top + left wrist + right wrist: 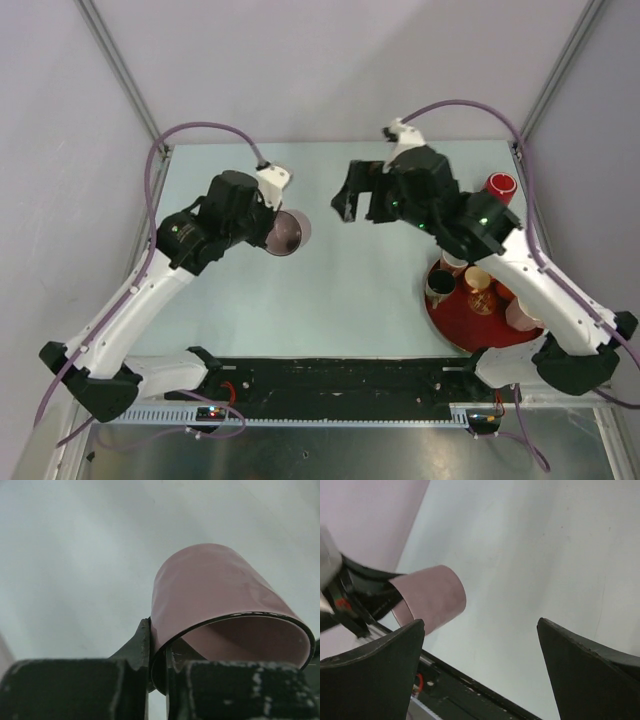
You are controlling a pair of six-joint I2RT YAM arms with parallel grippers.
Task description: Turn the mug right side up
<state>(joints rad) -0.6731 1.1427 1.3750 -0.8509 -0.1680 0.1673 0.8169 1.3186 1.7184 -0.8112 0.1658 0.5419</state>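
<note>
The pink mug point(288, 231) with a dark rim is held off the table, lying on its side with its base pointing right. My left gripper point(272, 226) is shut on the mug's rim; in the left wrist view the mug point(215, 595) fills the middle, one finger point(137, 645) outside the wall and one inside. My right gripper point(360, 193) is open and empty, to the right of the mug and apart from it. In the right wrist view the mug point(432, 597) shows at the left beyond my open fingers point(375, 672). No handle shows.
A red round tray point(450, 325) at the right front carries several cups and small containers. A red cup point(500, 186) stands at the back right. The black rail point(330, 380) runs along the table's near edge. Enclosure walls stand left, right and behind.
</note>
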